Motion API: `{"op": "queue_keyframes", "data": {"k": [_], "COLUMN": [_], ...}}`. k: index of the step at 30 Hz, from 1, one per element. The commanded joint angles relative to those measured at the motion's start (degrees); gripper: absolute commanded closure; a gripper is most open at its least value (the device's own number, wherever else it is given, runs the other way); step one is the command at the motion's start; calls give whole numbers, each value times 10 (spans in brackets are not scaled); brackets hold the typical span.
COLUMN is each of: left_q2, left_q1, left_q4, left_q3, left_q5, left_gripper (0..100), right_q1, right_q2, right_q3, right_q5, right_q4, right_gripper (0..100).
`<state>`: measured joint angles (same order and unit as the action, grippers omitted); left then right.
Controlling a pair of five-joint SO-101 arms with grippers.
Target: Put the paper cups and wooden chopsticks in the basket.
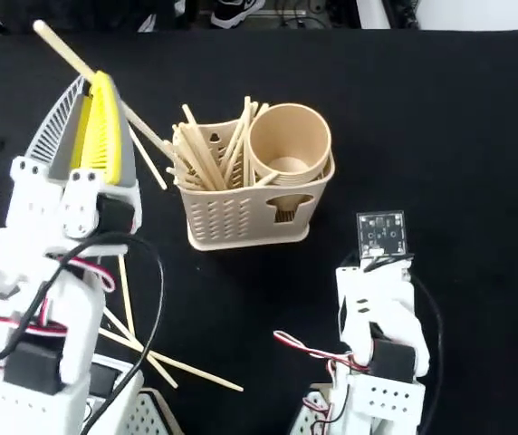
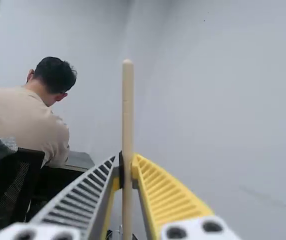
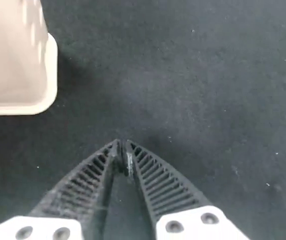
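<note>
A: Where is the chopstick (image 1: 64, 47) sitting right now?

B: The left gripper (image 1: 94, 86) is pinching it partway along, with the grey and yellow fingers clamped together on it. It is being carried high, just to the left of the basket (image 1: 241, 217). In the high view its lower end is slanting down toward the basket's left rim.

A: So the step is dropping it in. What is going to make that go well?

B: The left half of the basket is already holding a bundle of chopsticks (image 1: 206, 154) that is fanning out in all directions. The paper cups (image 1: 282, 136) are nesting in the right half. I would bring the lower end over a gap in the bundle before the fingers part. I would also tilt the stick nearer to upright, so it is sliding in among the others and not lying across their tips.

A: Any risk?

B: If it is let go while slanting this much, it is likely to be tipping back over the rim onto the table (image 1: 440, 118).

A: And after that?

B: Loose chopsticks (image 1: 187, 370) are lying crossed on the table beside the left arm's base. The right gripper (image 3: 122, 150) is hanging low over the bare table near a corner of the basket, with its fingers together on nothing.
</note>
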<state>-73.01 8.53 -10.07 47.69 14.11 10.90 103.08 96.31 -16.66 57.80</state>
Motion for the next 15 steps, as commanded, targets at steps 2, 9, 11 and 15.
{"op": "queue_keyframes", "data": {"k": [2, 9, 11, 15], "left_q2": [78, 174, 178, 178], "left_q1": [15, 12, 19, 22], "left_q4": [40, 122, 120, 113], "left_q3": [23, 55, 60, 79], "left_q5": [-32, -31, -31, -35], "left_gripper": [971, 971, 971, 953], "right_q1": [-8, -8, -8, -8], "right_q2": [42, 42, 42, 42], "right_q3": [0, 0, 0, 0], "right_q5": [-2, -2, -3, -3], "right_q4": [4, 4, 4, 4], "right_gripper": [984, 984, 984, 984]}}
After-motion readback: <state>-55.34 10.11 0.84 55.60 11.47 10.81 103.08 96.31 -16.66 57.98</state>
